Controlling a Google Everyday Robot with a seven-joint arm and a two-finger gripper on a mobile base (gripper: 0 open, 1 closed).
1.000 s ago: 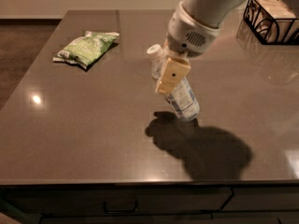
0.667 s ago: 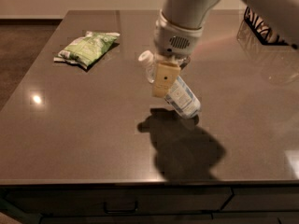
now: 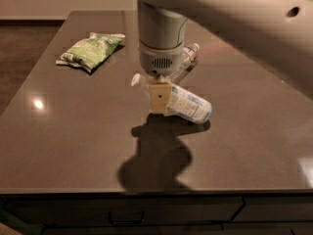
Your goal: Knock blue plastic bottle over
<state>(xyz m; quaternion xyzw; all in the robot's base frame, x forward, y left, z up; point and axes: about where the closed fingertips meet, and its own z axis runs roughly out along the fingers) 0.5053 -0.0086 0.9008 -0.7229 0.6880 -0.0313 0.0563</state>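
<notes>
On the dark table (image 3: 73,131), blue plastic bottle (image 3: 188,105) tilts nearly flat, white cap up-left, blue-and-white label showing. Gripper (image 3: 160,97) overlaps its neck; cannot tell whether it grips.

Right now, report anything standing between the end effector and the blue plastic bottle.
Nothing visible does. The end effector is right at the tilted blue plastic bottle; the smaller bottle sits behind the arm, the green bag far left.

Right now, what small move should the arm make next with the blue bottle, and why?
Probably ease the gripper a little lower. The blue bottle leans steeply, its base on the table and its white cap raised, so it does not yet lie flat, and the gripper sits at its neck. Pressing down should likely lay it over.
</notes>
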